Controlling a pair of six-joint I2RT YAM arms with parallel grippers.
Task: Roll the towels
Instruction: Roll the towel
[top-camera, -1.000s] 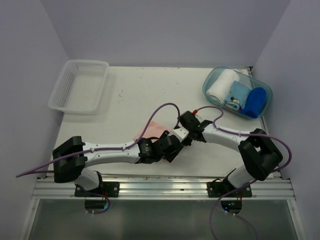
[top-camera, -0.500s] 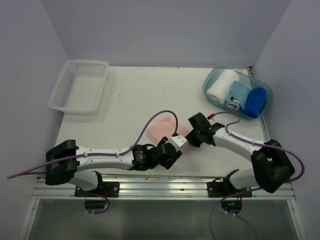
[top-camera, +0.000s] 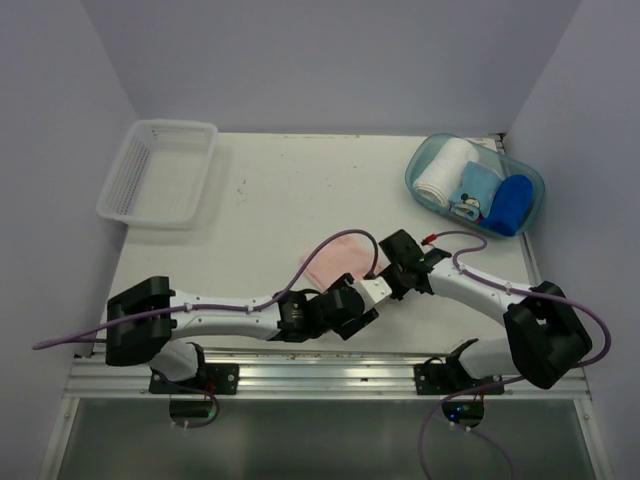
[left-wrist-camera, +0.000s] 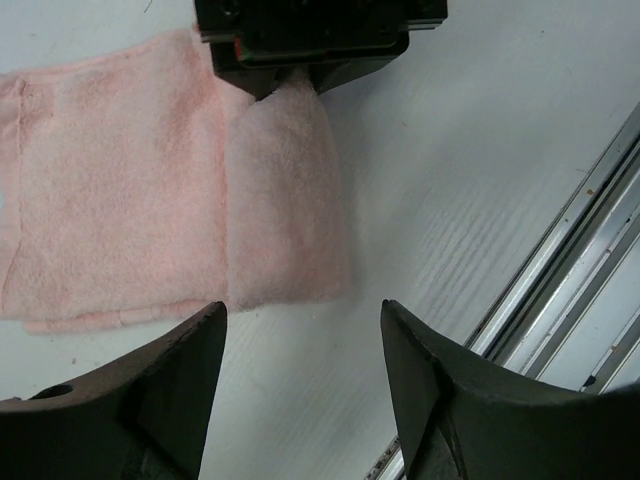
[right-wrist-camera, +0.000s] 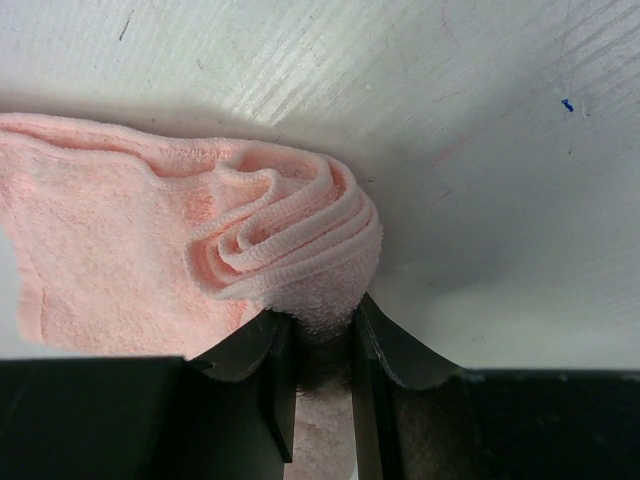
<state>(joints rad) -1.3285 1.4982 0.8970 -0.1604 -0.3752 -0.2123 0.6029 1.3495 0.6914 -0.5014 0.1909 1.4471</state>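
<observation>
Pink towel (left-wrist-camera: 120, 190) only a few turns rolled, we clamp its coil with the right gripper (right-wrist-camera: 320, 325), left gripper (left-wrist-camera: 300, 312) spread apart; blue towel (top-camera: 510, 203) sits in its tub (top-camera: 409, 178).

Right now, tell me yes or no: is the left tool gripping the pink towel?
No: the left tool stands open, short of the pink towel, which the right tool pinches.

L arm (top-camera: 220, 305) & R arm (top-camera: 470, 286) — white links, black joints, purple cables (top-camera: 335, 238); left gripper (left-wrist-camera: 302, 312), right gripper (right-wrist-camera: 320, 330) black
</observation>
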